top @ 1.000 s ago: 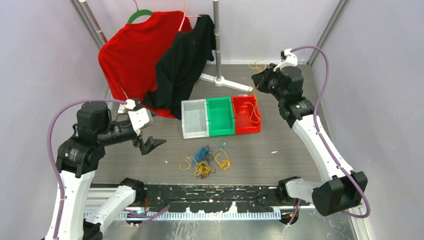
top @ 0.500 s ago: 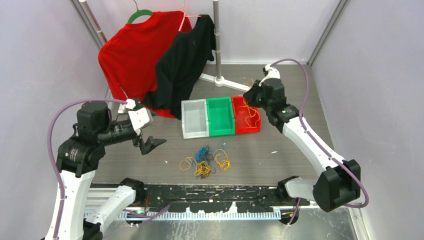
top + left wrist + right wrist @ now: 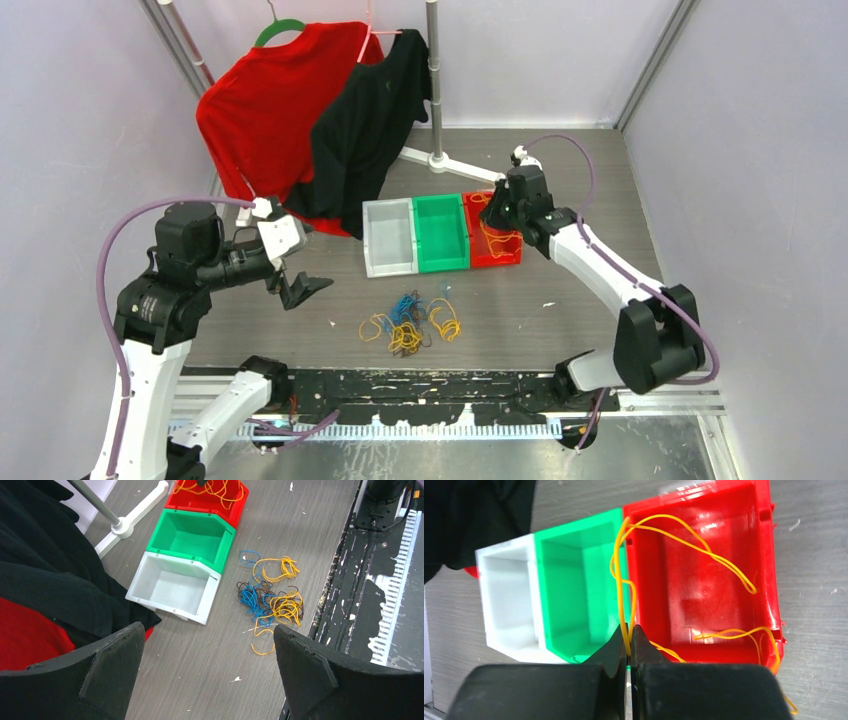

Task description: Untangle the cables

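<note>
A tangle of yellow-orange, blue and dark cables (image 3: 410, 325) lies on the table in front of the bins, also visible in the left wrist view (image 3: 270, 597). My right gripper (image 3: 629, 630) is shut on a yellow cable (image 3: 621, 590) that loops over the wall between the green bin and the red bin (image 3: 769, 555). More yellow cable lies in the red bin. From above, the right gripper (image 3: 497, 215) hovers over the red bin (image 3: 495, 262). My left gripper (image 3: 207, 630) stands wide open above bare table left of the tangle, holding nothing.
A white bin (image 3: 388, 240), a green bin (image 3: 441, 235) and the red bin stand side by side mid-table. A red shirt (image 3: 265, 120) and a black shirt (image 3: 375, 110) hang on a rack whose foot (image 3: 437, 158) stands behind the bins. A black rail (image 3: 420, 385) runs along the near edge.
My right arm has swung from the back right corner down and left to the red bin, carrying the yellow cable with it. The left arm has not moved.
</note>
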Controlling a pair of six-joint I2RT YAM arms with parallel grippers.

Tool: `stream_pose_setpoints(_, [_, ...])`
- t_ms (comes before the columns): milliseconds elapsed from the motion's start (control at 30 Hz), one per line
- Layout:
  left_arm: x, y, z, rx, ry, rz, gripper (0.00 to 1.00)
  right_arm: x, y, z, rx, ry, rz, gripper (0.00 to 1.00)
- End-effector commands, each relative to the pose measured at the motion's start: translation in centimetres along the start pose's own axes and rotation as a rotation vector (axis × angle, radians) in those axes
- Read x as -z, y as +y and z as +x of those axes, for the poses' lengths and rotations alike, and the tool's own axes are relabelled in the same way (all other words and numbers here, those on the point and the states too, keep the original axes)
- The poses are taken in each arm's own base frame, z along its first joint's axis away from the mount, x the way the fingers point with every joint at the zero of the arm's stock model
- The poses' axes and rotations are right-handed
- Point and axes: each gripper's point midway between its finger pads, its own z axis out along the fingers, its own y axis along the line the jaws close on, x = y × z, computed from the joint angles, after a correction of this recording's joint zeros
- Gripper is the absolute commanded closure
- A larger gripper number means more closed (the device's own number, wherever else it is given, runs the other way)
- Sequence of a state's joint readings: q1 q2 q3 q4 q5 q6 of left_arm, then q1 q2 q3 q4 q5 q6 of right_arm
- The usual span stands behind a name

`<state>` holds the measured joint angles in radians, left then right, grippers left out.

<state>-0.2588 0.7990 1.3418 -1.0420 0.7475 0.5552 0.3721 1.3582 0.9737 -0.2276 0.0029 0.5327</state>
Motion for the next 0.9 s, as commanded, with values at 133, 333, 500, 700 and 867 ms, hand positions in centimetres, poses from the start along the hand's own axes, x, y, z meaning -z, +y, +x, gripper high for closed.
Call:
stream_pose_setpoints(133, [0.2, 0.3, -0.7, -0.046, -0.029, -0.015, 0.0, -1.8, -1.4, 0.5, -0.112, 0.119, 0.063, 0.99])
stream_pose_setpoints(333, [0.1, 0.3, -0.9, -0.046, -0.035, -0.013, 0.0, -3.2, -1.7, -1.7, -0.05, 0.062, 0.094, 0.99])
stream_pose_setpoints(500, [0.1, 0.5, -1.0, -0.05, -0.036, -0.018, 0.0, -5.4, -2.5, -2.9, 0.054, 0.076, 0.149, 0.99])
stream_pose_setpoints(700, [0.2, 0.7, -0.9, -0.058, -0.031, -0.027, 0.0, -8.6, -4.6, -1.7, 0.153, 0.187, 0.24, 0.99])
stream_pose_setpoints(867, [0.2, 0.7, -0.9, -0.061, -0.029, -0.027, 0.0, -9.7, -5.4, -1.3, 0.201, 0.192, 0.277, 0.92])
